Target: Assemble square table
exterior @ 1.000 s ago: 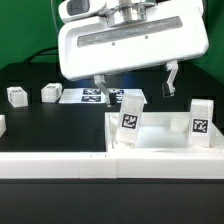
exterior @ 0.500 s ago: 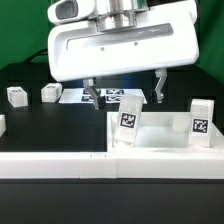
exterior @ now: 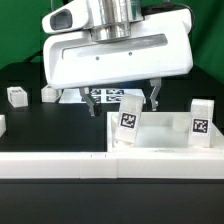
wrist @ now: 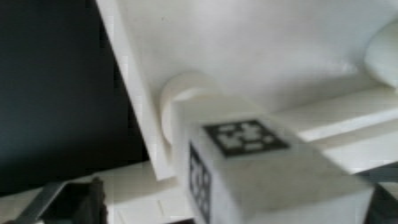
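On the black work table [exterior: 50, 125], toward the exterior view's right, lies the square table slab [exterior: 165, 141], rim upward and just behind the long white low wall [exterior: 60, 165]. Two tagged legs stand on it: the corner leg [exterior: 130, 120], leaning, at the slab's corner on the exterior view's left, and the far leg [exterior: 200, 118] near its right side. The wrist view looks down on the corner leg [wrist: 240, 150], which stands in a round corner socket [wrist: 187, 92]. Whether either leg is screwed fully home cannot be told from these pictures.

Two loose legs remain well apart from the slab, on the exterior view's left: the first loose leg [exterior: 16, 96] and the second loose leg [exterior: 50, 92].

The gripper [exterior: 123, 96] hangs above the corner leg, its jaws spread wide and holding nothing. The marker board [exterior: 75, 98] lies on the table behind it.

By this showing the job looks about half done: two legs are on the slab and two are not yet fetched and fitted. The corner leg may also need more turning, though that is only a guess.
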`<state>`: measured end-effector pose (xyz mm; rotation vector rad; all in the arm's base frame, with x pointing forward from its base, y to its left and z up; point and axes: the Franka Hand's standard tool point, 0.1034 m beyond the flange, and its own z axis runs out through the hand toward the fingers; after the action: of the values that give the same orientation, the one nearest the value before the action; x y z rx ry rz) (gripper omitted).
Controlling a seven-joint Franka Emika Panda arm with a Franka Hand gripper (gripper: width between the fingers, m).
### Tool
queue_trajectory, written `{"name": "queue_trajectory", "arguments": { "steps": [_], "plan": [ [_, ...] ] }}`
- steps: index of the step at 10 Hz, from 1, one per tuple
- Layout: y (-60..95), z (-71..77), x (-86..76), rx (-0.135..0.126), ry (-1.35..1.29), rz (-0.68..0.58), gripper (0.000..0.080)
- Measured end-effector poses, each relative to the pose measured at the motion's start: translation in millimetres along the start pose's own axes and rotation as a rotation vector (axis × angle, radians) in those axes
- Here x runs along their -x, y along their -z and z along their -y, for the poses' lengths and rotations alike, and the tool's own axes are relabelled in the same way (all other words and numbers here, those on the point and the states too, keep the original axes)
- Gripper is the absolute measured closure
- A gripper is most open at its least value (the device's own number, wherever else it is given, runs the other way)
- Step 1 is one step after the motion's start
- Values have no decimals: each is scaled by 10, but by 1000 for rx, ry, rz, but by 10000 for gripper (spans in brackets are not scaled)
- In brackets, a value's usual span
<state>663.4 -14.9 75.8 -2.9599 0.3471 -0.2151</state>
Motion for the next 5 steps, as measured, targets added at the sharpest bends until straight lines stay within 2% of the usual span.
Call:
{"name": "queue_trajectory", "arguments": {
  "steps": [1, 2, 3, 4, 5],
  "plan": [
    [-3, 8, 4, 0, 2, 0, 150],
    [-4, 8, 5, 0, 2, 1, 239],
    [-6, 8, 6, 0, 2, 1, 239],
    [-6, 8, 6, 0, 2, 1, 423],
    [-4, -1, 3, 1, 1, 0, 510]
  ]
}}
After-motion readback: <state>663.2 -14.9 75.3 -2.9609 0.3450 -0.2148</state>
